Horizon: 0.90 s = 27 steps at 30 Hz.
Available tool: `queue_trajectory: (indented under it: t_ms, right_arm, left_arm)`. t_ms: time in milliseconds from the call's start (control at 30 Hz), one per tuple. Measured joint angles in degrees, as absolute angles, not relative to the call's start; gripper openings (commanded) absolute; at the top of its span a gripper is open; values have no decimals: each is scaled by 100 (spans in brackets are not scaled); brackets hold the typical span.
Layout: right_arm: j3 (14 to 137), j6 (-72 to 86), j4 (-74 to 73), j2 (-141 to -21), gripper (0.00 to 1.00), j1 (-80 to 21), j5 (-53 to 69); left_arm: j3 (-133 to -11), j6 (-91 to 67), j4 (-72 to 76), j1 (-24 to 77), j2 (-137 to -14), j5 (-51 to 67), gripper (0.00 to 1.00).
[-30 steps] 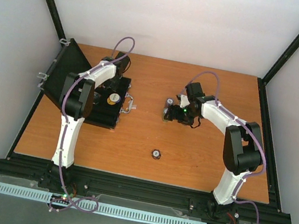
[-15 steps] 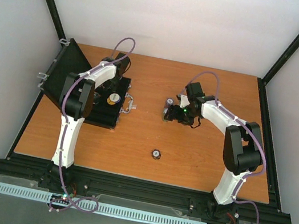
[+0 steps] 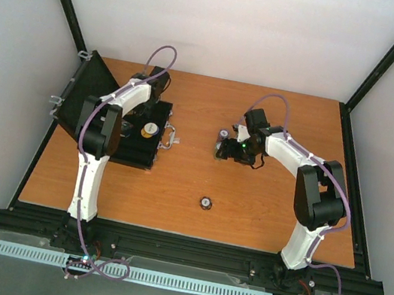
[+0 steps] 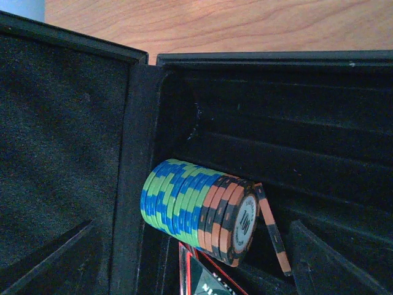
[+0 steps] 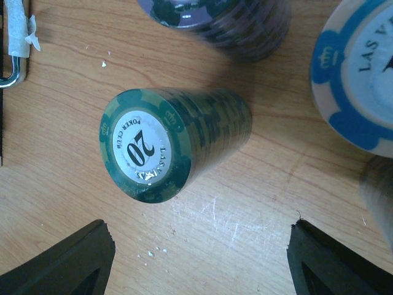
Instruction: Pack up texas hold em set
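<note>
Case (image 3: pixel 91 98) sits open at the far left of the surface (image 3: pixel 263 205), lid propped up on the left side, tray part flat to the right of it. Left claw (image 4: pixel 190 246) is down inside the tray with its jaws spread wide and nothing gripped. Between them a blue, green and orange chip stack (image 4: pixel 196 209) lies on its side in a tray groove, hard against the hinge wall. One loose orange chip (image 4: pixel 273 230) leans just beside the stack's end face. A red-edged printed item shows under the stack, too cropped to name. So at least one stack is packed; the grooves further along look bare in the wrist view. Right claw (image 5: pixel 199 246) hangs over the middle of the surface, well apart from the case, jaws wide and holding nothing. A green stack marked 20 (image 5: pixel 178 144) stands just ahead of its fingertips, not yet between them. Near that: a dark stack (image 5: pixel 215 18) beyond it, a large white-and-blue disc (image 5: pixel 356 74) to one side, and something blurred at the frame edge that I can't identify. One small lone piece (image 3: pixel 205 203) sits nearer the arm bases, apart from the cluster. Judgement: early to middle. Several stacks, the disc and the lone piece remain out, and the lid is not closed.
</note>
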State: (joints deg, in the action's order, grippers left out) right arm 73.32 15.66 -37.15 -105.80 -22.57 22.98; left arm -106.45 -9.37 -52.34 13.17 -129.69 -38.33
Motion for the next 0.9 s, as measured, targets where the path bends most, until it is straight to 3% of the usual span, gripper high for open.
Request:
queue_trajectory:
  t_ms: [900]
  right_arm:
    - [7295, 1435, -3706, -10580, 79, -2257, 2294]
  left_arm:
    - [-10547, -943, -5384, 1153, -12969, -4178, 93]
